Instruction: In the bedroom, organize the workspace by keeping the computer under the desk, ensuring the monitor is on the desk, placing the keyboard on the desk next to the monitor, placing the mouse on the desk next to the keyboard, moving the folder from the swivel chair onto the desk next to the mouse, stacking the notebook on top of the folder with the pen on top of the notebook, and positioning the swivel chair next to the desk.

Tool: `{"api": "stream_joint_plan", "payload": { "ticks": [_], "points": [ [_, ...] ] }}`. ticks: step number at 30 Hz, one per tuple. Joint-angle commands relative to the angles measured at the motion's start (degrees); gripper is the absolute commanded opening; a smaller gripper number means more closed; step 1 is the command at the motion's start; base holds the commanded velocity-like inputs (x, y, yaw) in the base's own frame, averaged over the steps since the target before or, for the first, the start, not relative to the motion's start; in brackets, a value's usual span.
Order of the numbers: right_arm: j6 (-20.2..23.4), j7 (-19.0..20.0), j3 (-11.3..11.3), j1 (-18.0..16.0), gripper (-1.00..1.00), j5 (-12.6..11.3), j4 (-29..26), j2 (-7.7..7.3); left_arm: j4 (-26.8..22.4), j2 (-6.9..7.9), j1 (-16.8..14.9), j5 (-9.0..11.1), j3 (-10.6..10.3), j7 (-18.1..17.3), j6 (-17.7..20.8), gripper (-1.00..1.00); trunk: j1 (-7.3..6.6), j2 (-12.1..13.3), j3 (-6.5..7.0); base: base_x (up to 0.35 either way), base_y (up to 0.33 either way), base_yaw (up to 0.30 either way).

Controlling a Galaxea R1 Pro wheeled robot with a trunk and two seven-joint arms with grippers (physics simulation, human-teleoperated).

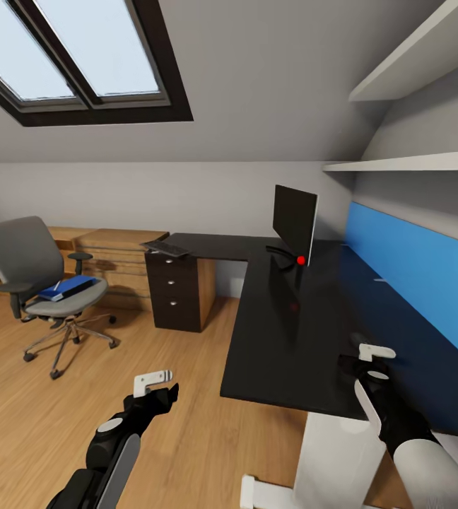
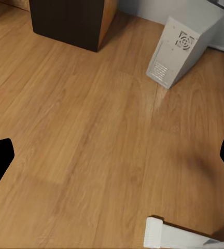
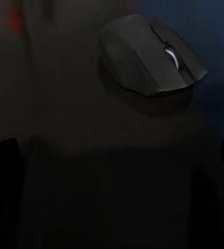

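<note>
From the head camera, the right tool (image 1: 367, 362) hovers empty with jaws apart over the near end of the glossy black L-shaped surface (image 1: 285, 332). The left tool (image 1: 157, 389) hangs over the wood floor, also spread and empty. The wide black monitor (image 1: 294, 220) stands farther along; the slim black keyboard (image 1: 165, 247) lies at the far left corner.

The left wrist camera shows the light grey vented computer tower (image 2: 179, 49) on the floor.

The right wrist camera shows the small black mouse (image 3: 151, 54) just ahead of the right tool, its long axis slanted. The right arm is nearer. No writing is readable.

Attic room: skylight (image 1: 73, 56), wood floor (image 1: 116, 396), blue wall panel (image 1: 413, 268)
</note>
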Motion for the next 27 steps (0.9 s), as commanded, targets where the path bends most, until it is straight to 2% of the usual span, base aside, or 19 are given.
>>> {"api": "stream_joint_plan", "payload": {
  "ticks": [1, 3, 7, 13, 27],
  "points": [
    [0.5, -0.1, 0.1, -0.4, 1.00, -0.6, 1.5, -0.07, -0.1, 0.01, -0.1, 0.6, -0.1, 0.5, 0.2, 1.00, 0.02, 0.0, -0.07, 0.156, 0.000, 0.000],
    [0.3, -0.2, 0.0, -1.3, 1.00, -0.6, 3.0, -0.88, -0.1, 0.01, 0.0, 0.5, 0.0, 0.5, 0.2, 1.00, 0.02, 0.0, -0.07, 0.052, 0.000, 0.000],
    [0.3, -0.2, 0.0, -1.6, 1.00, -0.7, 3.4, -1.18, -0.1, 0.01, -0.1, 0.5, 0.0, 0.5, 0.2, 1.00, 0.02, 0.0, -0.07, 0.050, 0.000, 0.000],
    [0.3, -0.2, 0.0, -1.6, 1.00, -0.7, 3.6, -1.28, 0.0, 0.02, -0.1, 0.5, 0.0, 0.5, 0.2, 1.00, 0.02, 0.0, -0.07, 0.143, 0.000, 0.000],
    [0.5, -0.2, 0.0, -1.7, 1.00, -0.7, 3.6, -1.29, 0.1, 0.01, -0.1, 0.6, 0.0, 0.5, 0.3, 1.00, 0.02, 0.0, -0.07, 0.037, 0.000, 0.000]
  ]
}}
